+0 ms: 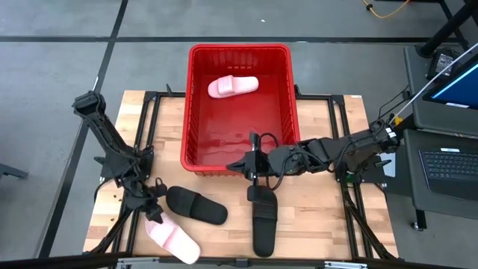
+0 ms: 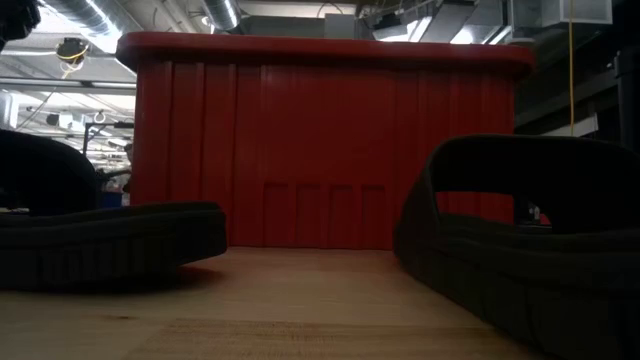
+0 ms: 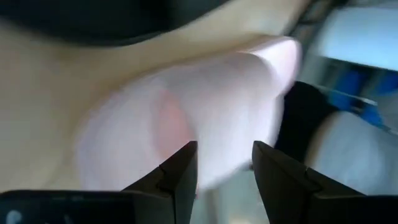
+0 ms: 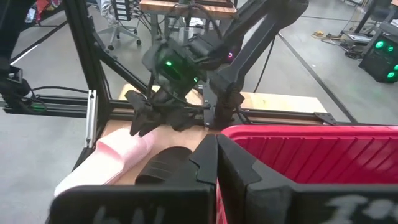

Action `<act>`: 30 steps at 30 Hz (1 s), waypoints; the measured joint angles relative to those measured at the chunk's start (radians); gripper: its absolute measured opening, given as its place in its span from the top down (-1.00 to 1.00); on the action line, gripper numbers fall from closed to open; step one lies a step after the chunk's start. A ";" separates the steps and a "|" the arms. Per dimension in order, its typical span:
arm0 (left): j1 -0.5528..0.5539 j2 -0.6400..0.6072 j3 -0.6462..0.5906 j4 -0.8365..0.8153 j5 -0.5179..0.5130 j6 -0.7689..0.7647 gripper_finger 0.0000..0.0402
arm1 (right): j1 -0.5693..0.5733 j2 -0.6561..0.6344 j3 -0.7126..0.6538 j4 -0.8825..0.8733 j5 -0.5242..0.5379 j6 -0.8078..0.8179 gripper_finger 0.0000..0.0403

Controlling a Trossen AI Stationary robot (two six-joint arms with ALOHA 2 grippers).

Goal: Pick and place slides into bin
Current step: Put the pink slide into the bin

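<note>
Left hand (image 1: 154, 211) open over pink slide (image 1: 173, 240), no legible writing

A pale wooden counter (image 1: 314, 217) fills the lower middle of the high view, set in a black metal frame (image 1: 340, 112) and standing on a grey floor (image 1: 60, 75) crossed by dark lines. At the right edge of that view sit a laptop (image 1: 448, 168) and a lit screen (image 1: 459, 82), with a yellow cable (image 1: 388, 9) at the upper right. In the right wrist view, an office chair (image 4: 121, 25) stands at the upper left and a box with green lights (image 4: 380, 56) at the upper right.
</note>
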 joint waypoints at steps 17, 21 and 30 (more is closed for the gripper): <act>0.046 0.174 -0.109 0.309 0.127 0.017 0.28 | 0.007 0.000 0.000 0.000 0.002 -0.001 0.95; 0.046 0.151 -0.109 0.309 0.098 0.018 0.28 | 0.007 0.000 0.000 0.000 0.002 -0.003 0.95; 0.046 0.141 -0.109 0.352 0.064 -0.006 0.28 | 0.007 0.000 0.000 0.000 0.002 -0.003 0.95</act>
